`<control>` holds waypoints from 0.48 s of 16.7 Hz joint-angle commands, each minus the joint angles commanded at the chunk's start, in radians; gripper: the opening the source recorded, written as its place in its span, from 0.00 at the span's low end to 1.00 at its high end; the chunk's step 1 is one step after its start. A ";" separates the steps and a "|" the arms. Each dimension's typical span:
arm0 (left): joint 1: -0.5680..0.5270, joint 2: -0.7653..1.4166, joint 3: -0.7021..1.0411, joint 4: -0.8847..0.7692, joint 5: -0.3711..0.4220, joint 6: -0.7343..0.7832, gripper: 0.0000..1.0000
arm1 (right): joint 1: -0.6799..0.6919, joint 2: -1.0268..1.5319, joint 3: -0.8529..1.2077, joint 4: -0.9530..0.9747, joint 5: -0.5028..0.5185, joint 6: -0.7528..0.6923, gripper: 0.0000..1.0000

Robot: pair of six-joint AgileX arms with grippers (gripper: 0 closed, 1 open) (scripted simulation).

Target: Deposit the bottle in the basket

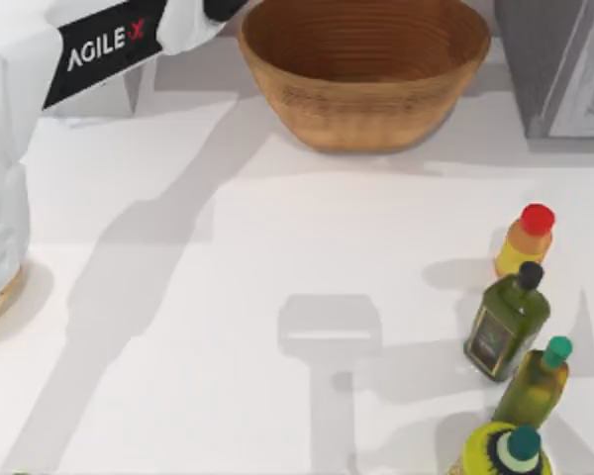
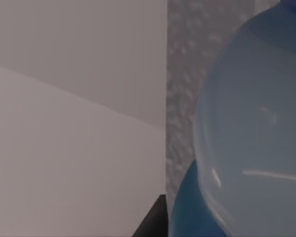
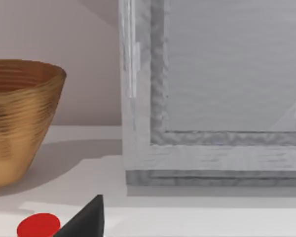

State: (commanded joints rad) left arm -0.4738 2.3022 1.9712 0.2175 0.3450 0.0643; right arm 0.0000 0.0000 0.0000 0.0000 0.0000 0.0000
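The bottle (image 2: 246, 138) looms very close in the left wrist view, clear pale blue above and dark blue below. My left gripper (image 2: 152, 224) is shut on it, with one dark fingertip showing beside it. In the top view my left arm (image 1: 109, 45) reaches across the back left corner and ends at the frame's top edge, just left of the basket (image 1: 364, 94). That basket (image 3: 19, 123) is a wide round tan wicker bowl at the back centre of the table. My right gripper (image 3: 88, 219) is parked low at the right, showing as a dark tip near a red cap.
Along the right side stand a small yellow bottle with a red cap (image 1: 526, 240), a dark green olive-oil bottle (image 1: 506, 322), a green bottle with a teal cap (image 1: 535, 381) and a yellow-green one (image 1: 505, 450). A grey cabinet (image 1: 559, 64) stands right of the basket.
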 joint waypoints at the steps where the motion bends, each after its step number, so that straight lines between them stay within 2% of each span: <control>1: -0.002 0.014 0.012 0.000 -0.002 0.000 0.00 | 0.000 0.000 0.000 0.000 0.000 0.000 1.00; 8: -0.006 0.033 0.031 0.002 -0.005 -0.001 0.00 | 0.000 0.000 0.000 0.000 0.000 0.000 1.00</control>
State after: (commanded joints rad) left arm -0.4794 2.3353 2.0026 0.2192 0.3402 0.0633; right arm 0.0000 0.0000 0.0000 0.0000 0.0000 0.0000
